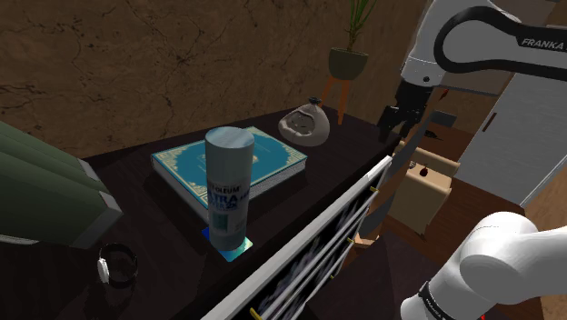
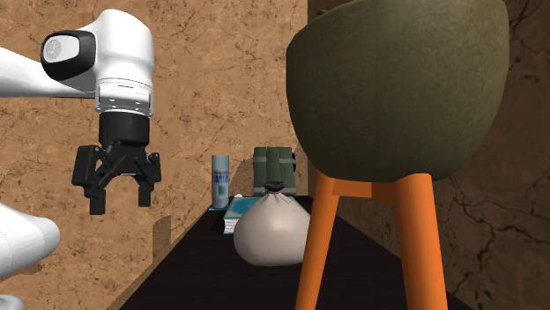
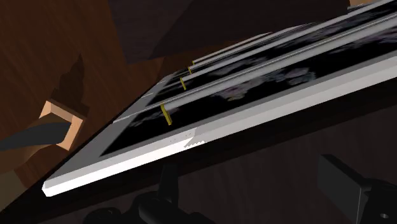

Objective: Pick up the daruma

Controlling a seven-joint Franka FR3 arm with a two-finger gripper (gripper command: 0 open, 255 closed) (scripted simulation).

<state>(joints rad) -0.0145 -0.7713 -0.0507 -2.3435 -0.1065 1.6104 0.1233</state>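
Olive round pot (image 2: pixel 397 88) on orange legs looms closest; beside it the beige rounded daruma (image 2: pixel 271 231) sits on the dark tabletop (image 2: pixel 211 273). My black gripper (image 2: pixel 119 202) hangs spread, empty, well apart, off the edge.

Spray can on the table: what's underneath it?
A flat teal square pokes out beneath the spray can, lying on the dark table. The can's base covers the square's middle.

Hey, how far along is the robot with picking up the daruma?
Done: nothing yet. The daruma sits untouched on the dark tabletop. In hand: the gripper hangs open and empty off the table's edge, well apart from the daruma. Left: move over it, come down, close on it and lift.
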